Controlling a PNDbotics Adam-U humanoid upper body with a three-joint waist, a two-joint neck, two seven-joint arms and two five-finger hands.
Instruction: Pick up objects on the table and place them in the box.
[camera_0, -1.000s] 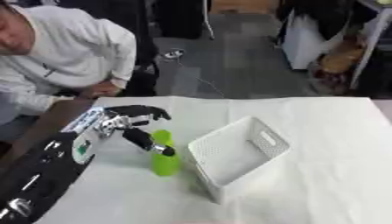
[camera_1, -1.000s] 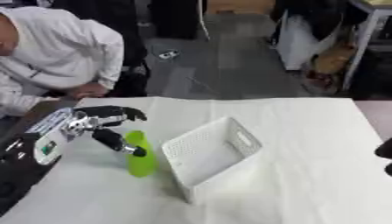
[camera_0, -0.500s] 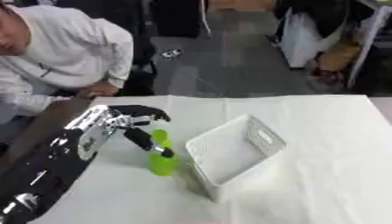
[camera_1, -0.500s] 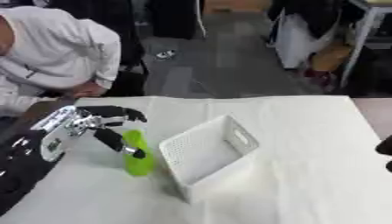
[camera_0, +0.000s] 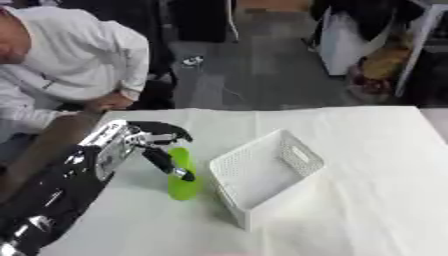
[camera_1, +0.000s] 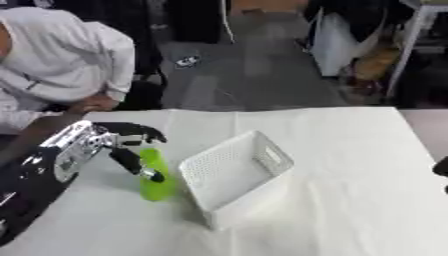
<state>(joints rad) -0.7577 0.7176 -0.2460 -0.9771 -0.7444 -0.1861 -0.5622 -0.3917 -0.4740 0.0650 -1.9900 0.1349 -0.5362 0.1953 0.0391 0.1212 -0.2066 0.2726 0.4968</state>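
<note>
A tall lime-green object (camera_0: 183, 186) stands on the white table just left of the white perforated box (camera_0: 229, 170). My left hand (camera_0: 122, 142) comes in from the lower left. Its fingers reach out open behind the green object and its thumb (camera_0: 166, 164) crosses the front. The box sits askew with its opening up, and I see nothing inside it. Of my right hand only a dark bit (camera_1: 442, 169) shows, at the right edge of the right eye view.
A white cloth (camera_0: 367, 190) covers the table, with open surface right of and in front of the box. The table's far edge (camera_0: 332, 107) runs behind the box, with floor beyond it. A brown strip (camera_0: 48, 147) borders the table on the left.
</note>
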